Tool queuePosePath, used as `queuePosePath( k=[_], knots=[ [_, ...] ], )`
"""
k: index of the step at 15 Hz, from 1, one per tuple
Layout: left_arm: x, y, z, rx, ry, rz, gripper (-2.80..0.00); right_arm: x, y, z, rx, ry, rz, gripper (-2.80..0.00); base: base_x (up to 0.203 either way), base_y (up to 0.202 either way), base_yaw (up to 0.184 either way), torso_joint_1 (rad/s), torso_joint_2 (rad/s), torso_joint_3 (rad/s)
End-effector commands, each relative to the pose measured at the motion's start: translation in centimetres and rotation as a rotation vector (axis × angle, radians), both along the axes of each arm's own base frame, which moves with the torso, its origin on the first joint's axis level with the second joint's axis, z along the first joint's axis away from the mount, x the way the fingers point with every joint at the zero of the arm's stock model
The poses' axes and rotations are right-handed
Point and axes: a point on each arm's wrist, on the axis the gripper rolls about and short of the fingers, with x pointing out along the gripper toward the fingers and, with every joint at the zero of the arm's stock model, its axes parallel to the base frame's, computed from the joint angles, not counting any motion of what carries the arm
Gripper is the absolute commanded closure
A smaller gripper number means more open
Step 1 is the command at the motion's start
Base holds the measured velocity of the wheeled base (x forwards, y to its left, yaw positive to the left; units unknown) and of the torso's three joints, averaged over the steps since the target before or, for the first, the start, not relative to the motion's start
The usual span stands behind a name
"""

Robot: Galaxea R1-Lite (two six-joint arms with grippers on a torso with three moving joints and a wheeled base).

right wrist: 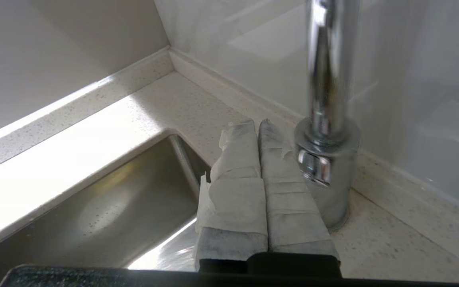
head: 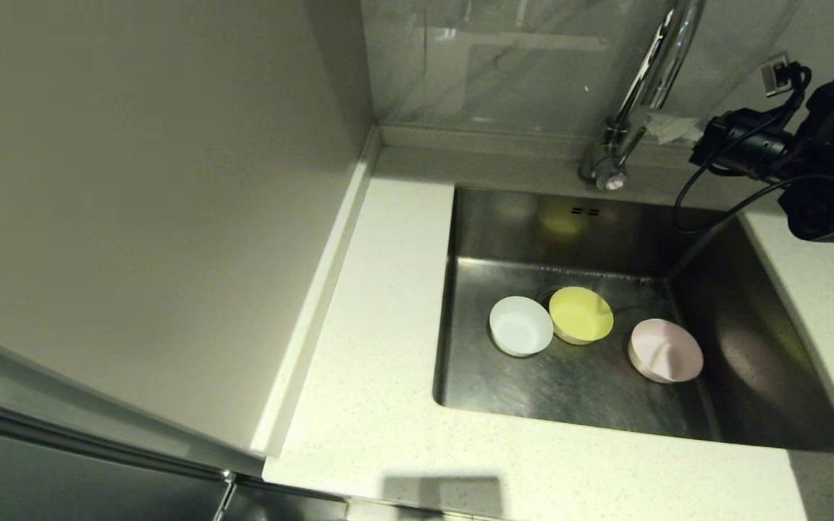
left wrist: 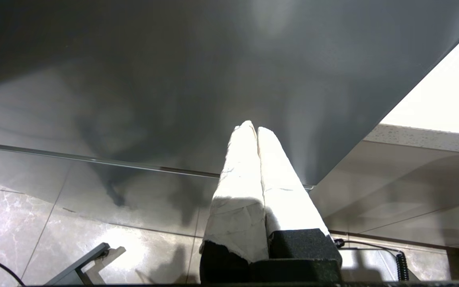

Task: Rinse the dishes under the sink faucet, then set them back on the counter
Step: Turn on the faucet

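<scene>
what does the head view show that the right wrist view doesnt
Only the head view shows the three bowls on the sink floor: white bowl, yellow-green bowl, pale pink bowl, plus the overflow slots. Only the right wrist view clearly shows the right gripper's taped fingers shut, close beside the faucet base. Both share the faucet, the sink and the speckled counter.
</scene>
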Motion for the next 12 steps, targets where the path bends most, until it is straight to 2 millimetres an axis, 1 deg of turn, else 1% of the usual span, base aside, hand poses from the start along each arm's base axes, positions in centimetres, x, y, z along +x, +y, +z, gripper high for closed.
queuePosePath(
  k=[1, 4, 8, 10, 12],
  knots=[
    [0.0, 0.0, 0.0, -0.001, -0.002, 0.000, 0.00, 0.0, 0.0, 0.1, -0.001, -0.007, -0.001, 0.00, 0.000, 0.000, 0.000, 0.000, 0.00, 0.000],
    [0.0, 0.0, 0.0, -0.001, -0.002, 0.000, 0.00, 0.3, 0.4, -0.2, 0.020, -0.007, -0.035, 0.00, 0.000, 0.000, 0.000, 0.000, 0.00, 0.000],
    [0.0, 0.0, 0.0, -0.001, -0.002, 0.000, 0.00, 1.5, 3.4, -0.7, 0.123, -0.040, -0.239, 0.00, 0.000, 0.000, 0.000, 0.000, 0.00, 0.000],
    [0.0, 0.0, 0.0, -0.001, -0.002, 0.000, 0.00, 2.1, 3.7, -1.4, 0.100, -0.082, -0.260, 0.00, 0.000, 0.000, 0.000, 0.000, 0.00, 0.000],
    [0.0, 0.0, 0.0, -0.001, -0.002, 0.000, 0.00, 2.3, 3.9, -1.8, 0.090, -0.084, -0.261, 0.00, 0.000, 0.000, 0.000, 0.000, 0.00, 0.000]
  ],
)
